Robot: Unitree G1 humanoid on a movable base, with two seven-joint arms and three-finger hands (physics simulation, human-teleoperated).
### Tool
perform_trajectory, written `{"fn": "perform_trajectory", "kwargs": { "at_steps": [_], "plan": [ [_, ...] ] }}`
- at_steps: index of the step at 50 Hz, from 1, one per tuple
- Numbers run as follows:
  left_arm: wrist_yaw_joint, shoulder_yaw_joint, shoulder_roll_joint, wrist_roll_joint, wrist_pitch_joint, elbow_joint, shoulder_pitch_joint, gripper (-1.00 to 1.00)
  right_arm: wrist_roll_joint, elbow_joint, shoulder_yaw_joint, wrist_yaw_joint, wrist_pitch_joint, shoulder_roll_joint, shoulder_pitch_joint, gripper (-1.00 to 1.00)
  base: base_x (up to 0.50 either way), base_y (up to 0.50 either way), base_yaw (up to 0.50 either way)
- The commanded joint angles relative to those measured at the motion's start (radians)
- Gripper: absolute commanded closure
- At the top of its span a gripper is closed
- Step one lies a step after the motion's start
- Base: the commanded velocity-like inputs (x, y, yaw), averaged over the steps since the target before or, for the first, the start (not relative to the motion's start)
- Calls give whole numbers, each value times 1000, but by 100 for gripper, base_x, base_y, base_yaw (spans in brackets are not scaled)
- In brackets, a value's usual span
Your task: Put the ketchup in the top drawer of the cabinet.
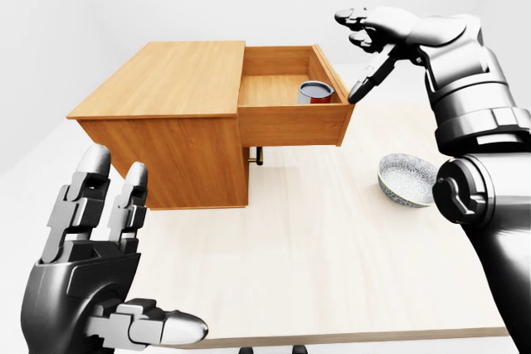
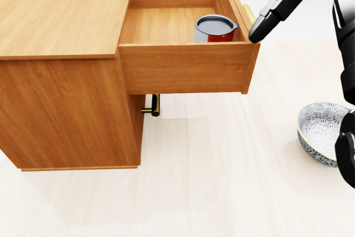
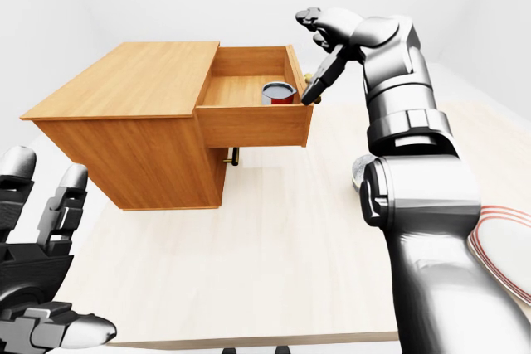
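Note:
The ketchup (image 2: 215, 28) is a red container with a grey lid. It stands upright inside the open top drawer (image 2: 183, 67) of the wooden cabinet (image 1: 166, 80), near the drawer's right wall. My right hand (image 1: 358, 60) is open and empty, just right of and above the drawer's right corner, one finger (image 2: 266, 18) pointing down beside the drawer wall. My left hand (image 1: 149, 246) is open and empty at the bottom left of the left-eye view, apart from the cabinet.
A patterned bowl (image 1: 406, 178) sits on the light table (image 1: 332, 254) right of the cabinet. A red-rimmed plate (image 3: 506, 246) lies at the far right. A brass handle (image 2: 155, 105) of a lower drawer shows beneath the open drawer.

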Motion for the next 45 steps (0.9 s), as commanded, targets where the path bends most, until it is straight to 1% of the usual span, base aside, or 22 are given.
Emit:
{"fn": "perform_trajectory", "kwargs": {
  "at_steps": [1, 3, 7, 12, 14, 15, 16, 17, 19, 22, 24, 25, 26, 28, 31, 33, 34, 38, 41, 45],
  "plan": [
    [-6, 8, -8, -2, 10, 0, -4, -100, -15, -13, 3, 0, 0, -13, -14, -100, 0, 0, 0],
    [-8, 10, -3, -9, -1, 0, 4, -100, -26, -42, 10, 0, 0, -22, -19, -100, 0, 0, 0],
    [0, 8, 4, -11, -1, 0, 3, -100, -48, -116, 12, 0, 0, -45, -20, -100, 0, 0, 0],
    [-2, 7, 4, -11, -7, 0, 8, -100, -107, -348, 16, 0, 0, -86, 42, -100, 0, 0, 0],
    [-3, 6, 4, -10, -11, 0, 11, -100, -152, -537, 18, 0, 0, -110, 110, -100, 0, 0, 0],
    [-2, 6, 4, -10, -12, 0, 11, -100, -167, -560, 13, 0, 0, -108, 121, -100, 0, 0, 0],
    [-2, 4, 5, -9, -14, 0, 13, -100, -189, -666, 4, 0, 0, -124, 159, -100, 0, 0, 0],
    [-1, 4, 6, -10, -15, 0, 13, -100, -205, -718, -3, 0, 0, -126, 182, -100, 0, 0, 0],
    [0, 10, 9, -16, -17, 0, 16, -100, -249, -873, -12, 0, 0, -139, 275, -100, 0, 0, 0],
    [1, 2, 9, -9, -18, 0, 15, -100, -302, -1051, -39, 0, 0, -152, 373, -100, 0, 0, 0],
    [-1, -5, 6, 1, -22, 0, 18, -100, -324, -1135, -58, 0, 0, -156, 414, -100, 0, 0, 0],
    [-1, -2, 8, -4, -25, 0, 20, -100, -333, -1170, -63, 0, 0, -158, 433, -100, 0, 0, 0],
    [4, 6, 14, -15, -24, 0, 19, -100, -350, -1244, -69, 0, 0, -165, 483, -100, 0, 0, 0],
    [8, 9, 17, -19, -22, 0, 17, -100, -372, -1309, -84, 0, 0, -171, 515, -100, 0, 0, 0],
    [4, -12, 15, 1, -41, 0, 31, -100, -411, -1466, -108, 0, 0, -198, 580, -100, 0, 0, 0],
    [3, -20, 15, 8, -48, 0, 37, -100, -433, -1520, -107, 0, 0, -207, 604, -100, 0, 0, 0],
    [1, -24, 14, 12, -51, 0, 40, -100, -459, -1587, -105, 0, 0, -213, 638, -100, 0, 0, 0],
    [4, -17, 20, 2, -53, 0, 41, -100, -521, -1690, -105, 0, 0, -204, 687, -100, 0, 0, 0],
    [6, -9, 29, -12, -65, 0, 49, -100, -578, -1785, -99, 0, 0, -181, 746, -100, 0, 0, 0],
    [10, -12, 41, -16, -84, 0, 62, -100, -611, -1905, -70, 0, 0, -180, 816, -100, 0, 0, 0]
  ]
}}
